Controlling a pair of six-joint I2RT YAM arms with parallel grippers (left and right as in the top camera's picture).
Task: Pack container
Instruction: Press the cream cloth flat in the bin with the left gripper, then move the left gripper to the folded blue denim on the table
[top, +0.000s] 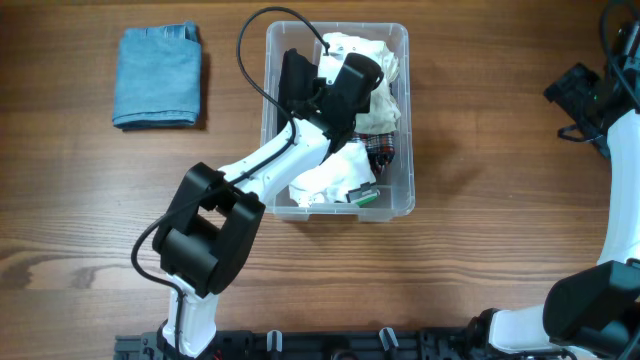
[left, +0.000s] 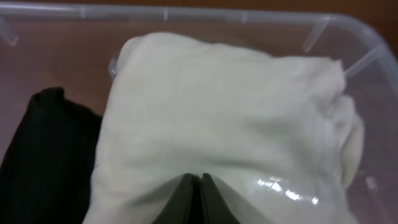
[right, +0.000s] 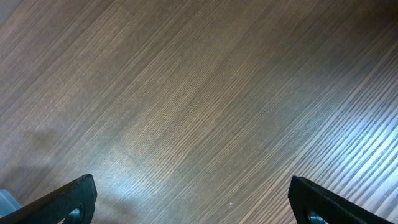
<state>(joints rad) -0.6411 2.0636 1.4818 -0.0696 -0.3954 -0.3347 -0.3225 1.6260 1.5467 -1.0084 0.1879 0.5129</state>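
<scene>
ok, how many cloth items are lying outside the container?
1: the folded blue cloth on the table, left of the container. Other fabric sits inside it, partly hidden by the left arm.

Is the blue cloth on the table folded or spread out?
Folded. The blue cloth lies as a compact, thick rectangle with layered edges showing, on the table to the left of the container.

Left arm — white links, bulky black joint housings; thin black cable looping alongside.
</scene>
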